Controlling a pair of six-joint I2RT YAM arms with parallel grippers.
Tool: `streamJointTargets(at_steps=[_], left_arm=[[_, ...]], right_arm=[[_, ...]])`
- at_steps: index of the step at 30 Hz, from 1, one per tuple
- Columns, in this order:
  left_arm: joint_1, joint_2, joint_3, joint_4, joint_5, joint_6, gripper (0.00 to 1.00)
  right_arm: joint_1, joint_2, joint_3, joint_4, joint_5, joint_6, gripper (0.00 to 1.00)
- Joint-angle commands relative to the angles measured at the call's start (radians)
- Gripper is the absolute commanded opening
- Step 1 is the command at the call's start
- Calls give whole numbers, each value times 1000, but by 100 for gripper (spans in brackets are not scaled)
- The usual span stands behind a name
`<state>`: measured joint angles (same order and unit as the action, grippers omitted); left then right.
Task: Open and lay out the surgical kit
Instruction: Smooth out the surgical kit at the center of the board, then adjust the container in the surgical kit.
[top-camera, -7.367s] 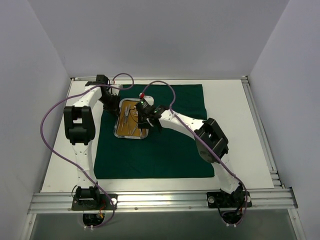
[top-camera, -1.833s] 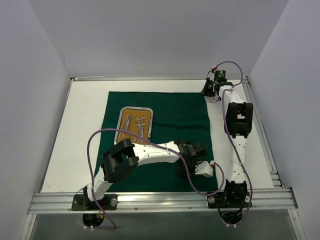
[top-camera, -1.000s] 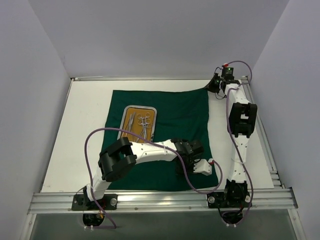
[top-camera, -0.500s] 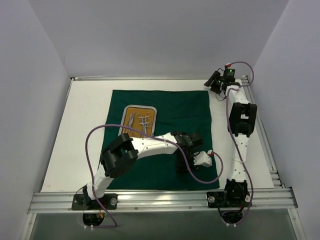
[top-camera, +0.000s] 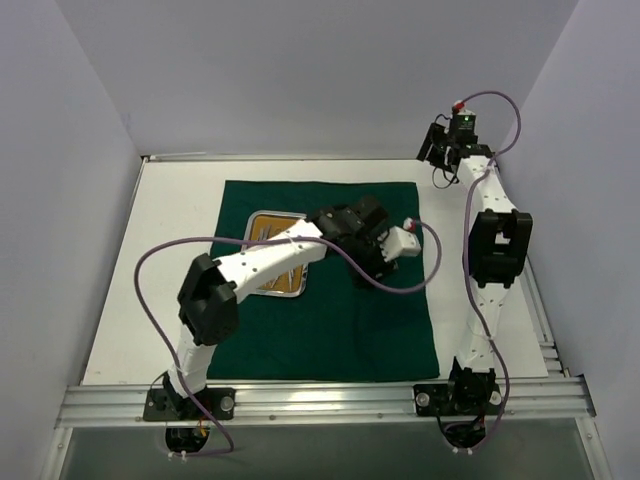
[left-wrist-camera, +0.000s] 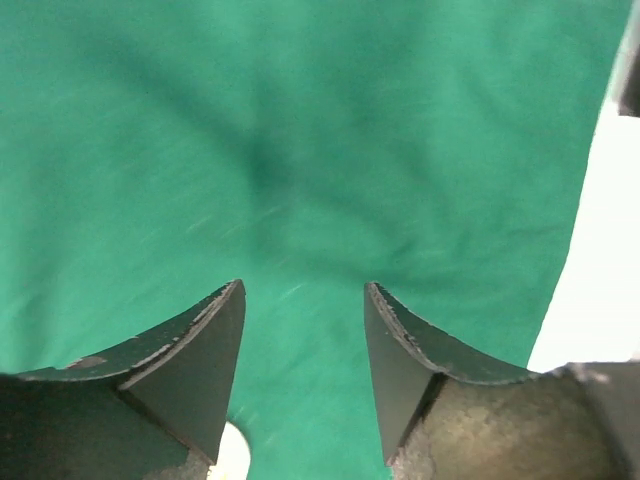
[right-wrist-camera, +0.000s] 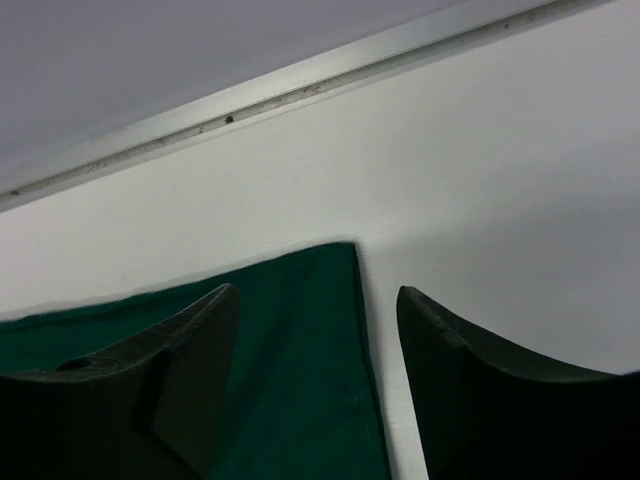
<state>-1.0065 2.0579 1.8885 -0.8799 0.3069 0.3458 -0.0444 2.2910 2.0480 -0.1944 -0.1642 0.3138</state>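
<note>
Top external view: dark green cloth wrap (top-camera: 320, 330) spread flat on white table (top-camera: 160, 260), roughly square, edges about parallel to table edges. Small steel tray (top-camera: 264, 224) on left-far part of cloth, long axis near-to-far, slightly tilted. Orange-brown inside visible at far end. Middle of tray hidden under left forearm, so contents not readable here, clamps and tweezers not made out. Left gripper (top-camera: 362, 265) over cloth centre, just right of tray, apart from it. Right gripper (top-camera: 433, 150) up at far right, near cloth's far-right corner, close to back wall. Opening of either gripper not readable in this view.

Left wrist view: left gripper (left-wrist-camera: 303, 340) with fingers (left-wrist-camera: 190, 350) spread to a medium gap, nothing between them. Plain green cloth (left-wrist-camera: 300, 150) underneath, smooth, slightly blurred. Strip of white table (left-wrist-camera: 610, 280) at right edge.

Right wrist view: right gripper (right-wrist-camera: 315, 300) with fingers (right-wrist-camera: 180, 370) spread to a medium gap, nothing clamped. Far-right corner of cloth (right-wrist-camera: 290, 400) visible below through the gap, flat on table (right-wrist-camera: 480, 200), point of corner toward far edge. Aluminium rail (right-wrist-camera: 300, 90) along table's far edge, grey wall behind. No tools in either wrist view, only a rounded corner of the tray at the bottom of the left one.
</note>
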Motion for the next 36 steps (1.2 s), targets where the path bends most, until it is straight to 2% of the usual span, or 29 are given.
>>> streamJointTargets(at_steps=[1, 5, 7, 8, 9, 12, 16, 19, 25, 30, 33, 35, 36], left_arm=[[130, -146, 15, -13, -63, -91, 58], [314, -225, -104, 27, -97, -137, 54], [454, -242, -147, 54, -94, -156, 52], [498, -242, -178, 88, -98, -165, 50], [578, -236, -190, 105, -107, -169, 48], [678, -208, -226, 165, -138, -179, 45], [796, -127, -239, 194, -147, -177, 45], [835, -19, -217, 194, -164, -177, 45], [885, 113, -186, 220, -172, -203, 45], [908, 157, -173, 225, -163, -208, 45], [910, 119, -206, 249, -114, -206, 46], [908, 90, -212, 260, -94, -211, 47], [908, 64, -207, 259, -89, -211, 48]], right_arm=[[69, -171, -129, -30, 83, -24, 57], [132, -272, -357, 41, 64, 5, 40], [158, -318, -485, 71, 68, 40, 34], [164, -330, -526, 107, 68, 56, 24], [166, -343, -563, 122, 62, 70, 20], [169, -367, -672, 161, 55, 103, 7], [187, -341, -738, 171, 52, 114, 3], [183, -292, -752, 178, 60, 114, 0], [184, -258, -668, 127, 91, 103, 0], [242, -300, -562, 73, 124, 88, 8], [300, -301, -473, 84, 69, 35, 19], [356, -257, -381, 85, 25, -5, 31], [370, -237, -350, 85, -4, -16, 34]])
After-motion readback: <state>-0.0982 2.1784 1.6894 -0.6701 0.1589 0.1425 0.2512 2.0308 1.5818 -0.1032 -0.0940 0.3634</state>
